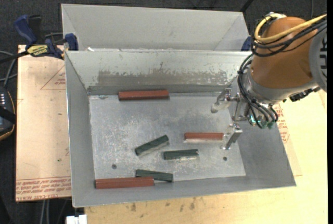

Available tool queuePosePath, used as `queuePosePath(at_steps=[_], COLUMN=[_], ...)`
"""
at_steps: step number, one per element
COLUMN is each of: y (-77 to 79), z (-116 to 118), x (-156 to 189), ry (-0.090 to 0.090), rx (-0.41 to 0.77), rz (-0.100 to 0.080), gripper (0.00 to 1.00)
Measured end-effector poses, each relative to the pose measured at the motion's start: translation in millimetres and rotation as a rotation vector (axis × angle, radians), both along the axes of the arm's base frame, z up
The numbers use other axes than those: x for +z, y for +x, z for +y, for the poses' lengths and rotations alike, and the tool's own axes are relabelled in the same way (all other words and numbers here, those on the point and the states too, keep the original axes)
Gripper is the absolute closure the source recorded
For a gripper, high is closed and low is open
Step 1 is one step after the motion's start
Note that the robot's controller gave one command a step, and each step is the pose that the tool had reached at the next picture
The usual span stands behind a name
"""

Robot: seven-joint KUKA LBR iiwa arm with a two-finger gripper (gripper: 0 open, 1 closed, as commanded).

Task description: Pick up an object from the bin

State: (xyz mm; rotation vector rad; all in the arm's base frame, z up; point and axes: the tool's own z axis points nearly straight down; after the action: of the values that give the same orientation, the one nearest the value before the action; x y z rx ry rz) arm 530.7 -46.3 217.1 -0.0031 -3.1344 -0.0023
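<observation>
While a green bar (180, 154) lies near its front side, the red bar (204, 136) runs left-right, its right end beside the gripper (223, 124), whose fingers are spread and empty.

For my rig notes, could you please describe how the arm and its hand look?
The arm's wrist wears a rounded orange cover, with yellow and black cables looped over it. Below sits a silver metal hand with thin fingers.
</observation>
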Motion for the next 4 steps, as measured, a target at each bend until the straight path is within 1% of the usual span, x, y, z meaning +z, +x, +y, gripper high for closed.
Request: queuePosePath(at_steps=[1,2,3,4], y=[1.6,33.5,32.4,32.4], z=[0.1,-4.4,-44.6,-44.6], x=[3.9,-45.0,-139.5,-139.5], ry=[-0.001,-0.001,-0.002,-0.002], rx=[0.002,-0.008,0.012,0.013], rz=[-0.008,-0.017,-0.026,-0.026], gripper=[0.00,0.00,1.00,1.00])
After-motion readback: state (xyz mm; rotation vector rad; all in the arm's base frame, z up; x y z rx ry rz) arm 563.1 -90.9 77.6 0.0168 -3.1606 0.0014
